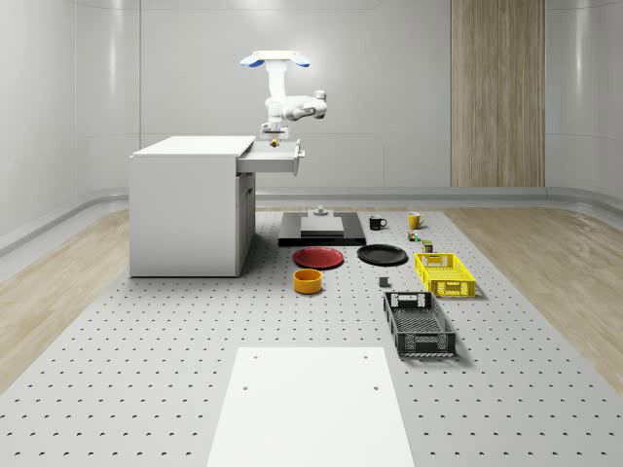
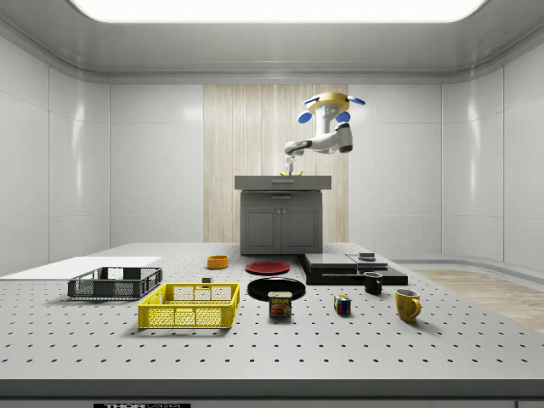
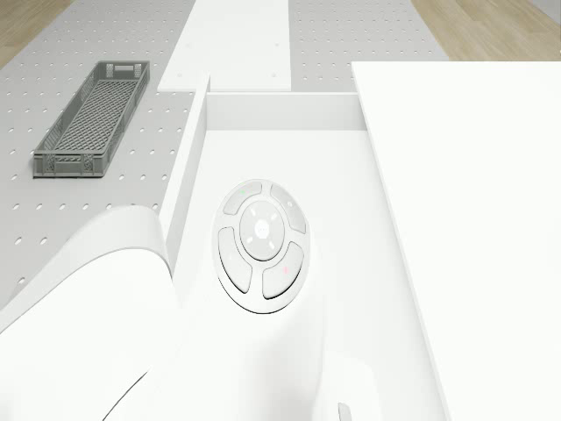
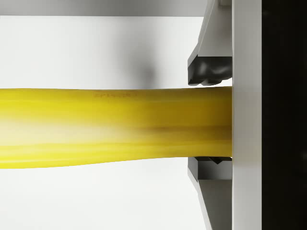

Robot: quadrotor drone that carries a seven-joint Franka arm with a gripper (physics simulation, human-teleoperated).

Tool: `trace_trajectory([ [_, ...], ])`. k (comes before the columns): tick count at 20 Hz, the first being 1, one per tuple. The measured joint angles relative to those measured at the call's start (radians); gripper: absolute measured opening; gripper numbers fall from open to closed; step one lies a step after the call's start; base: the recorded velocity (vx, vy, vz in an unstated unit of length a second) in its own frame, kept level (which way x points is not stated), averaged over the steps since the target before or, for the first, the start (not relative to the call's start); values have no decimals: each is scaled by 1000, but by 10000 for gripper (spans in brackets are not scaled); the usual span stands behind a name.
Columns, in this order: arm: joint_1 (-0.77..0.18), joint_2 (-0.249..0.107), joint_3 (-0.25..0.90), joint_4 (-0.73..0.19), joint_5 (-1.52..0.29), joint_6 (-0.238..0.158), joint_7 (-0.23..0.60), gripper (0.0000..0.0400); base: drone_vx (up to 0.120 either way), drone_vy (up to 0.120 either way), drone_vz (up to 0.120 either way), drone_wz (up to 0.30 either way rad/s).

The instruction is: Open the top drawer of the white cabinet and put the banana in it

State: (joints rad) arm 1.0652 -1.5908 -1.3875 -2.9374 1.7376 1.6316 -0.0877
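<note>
Hovering above the white cabinet [image 1: 185, 204], the drone [image 1: 275, 60] hangs its arm [image 1: 292, 105] bent down over the pulled-out top drawer [image 1: 274, 158]; the gripper [image 1: 274, 136] clamps the banana [image 4: 110, 127] there. A can [image 2: 280, 304] reads SPAM

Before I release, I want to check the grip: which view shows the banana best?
The wrist view: the banana lies between the gripper pads. The whole-scene view shows a yellow speck over the open top drawer; the side view a sliver.
</note>
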Motion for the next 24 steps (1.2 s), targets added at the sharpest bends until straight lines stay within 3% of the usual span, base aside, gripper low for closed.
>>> trace_trajectory([
  [21, 41, 1, 218, 52, 209, 60, -3, 193, 0, 0, 0, 0],
  [24, 44, 5, 236, 58, 230, 62, -1, 301, 0, 0, 0, 0],
])
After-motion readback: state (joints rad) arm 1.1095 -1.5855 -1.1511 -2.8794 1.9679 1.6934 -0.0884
